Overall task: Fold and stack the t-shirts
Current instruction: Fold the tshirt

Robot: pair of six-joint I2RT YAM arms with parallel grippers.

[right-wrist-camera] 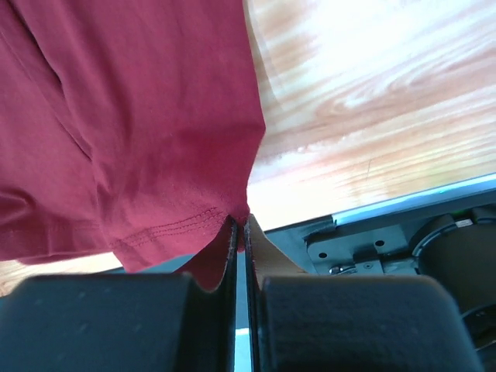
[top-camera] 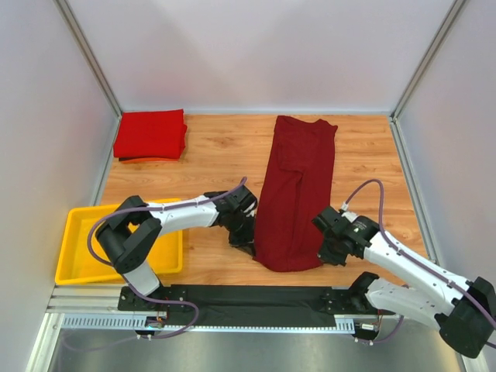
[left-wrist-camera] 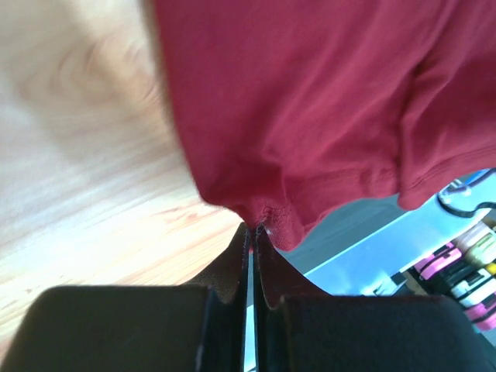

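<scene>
The dark maroon t-shirt (top-camera: 296,186) lay as a long strip down the middle of the table (top-camera: 217,147), splitting the bare wood in two; the left gripper (top-camera: 247,249) and right gripper (top-camera: 323,254) pinched its near corners, crowding the near edge; open wood ran between the strip and the folded red t-shirt (top-camera: 151,133) in the far left corner; the yellow tray (top-camera: 81,248) filled the near left; right of the strip, wood lay open up to the side wall (top-camera: 453,155).
</scene>
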